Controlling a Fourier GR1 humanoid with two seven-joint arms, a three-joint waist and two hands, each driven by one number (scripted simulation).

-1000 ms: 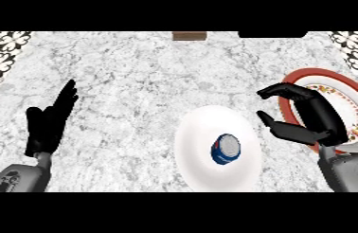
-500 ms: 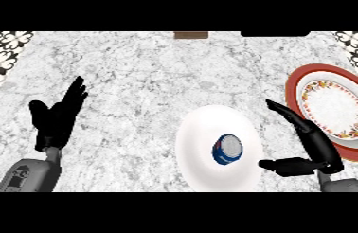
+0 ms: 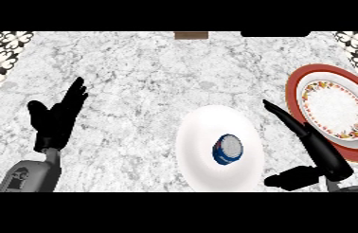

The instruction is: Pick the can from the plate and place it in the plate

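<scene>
A blue can (image 3: 228, 149) with a pale top stands on a plain white plate (image 3: 202, 132) at the lower middle of the counter. A second plate (image 3: 328, 109), red-rimmed with a flowered white centre, lies at the right edge. My right hand (image 3: 318, 149) is open just right of the white plate, fingers straight and pointing up-left, thumb spread low toward the plate; it does not touch the can. My left hand (image 3: 57, 117) rests open at the left, fingers up.
Marble counter all around. A small brown block (image 3: 191, 36) sits at the far edge, with a dark object (image 3: 274, 34) beside it. Patterned tiles show at both upper corners.
My right hand has dropped from over the red-rimmed plate to the white plate's right side, its fingers straightening and uncovering the red-rimmed plate. The left hand shifted slightly. The can has not moved.
</scene>
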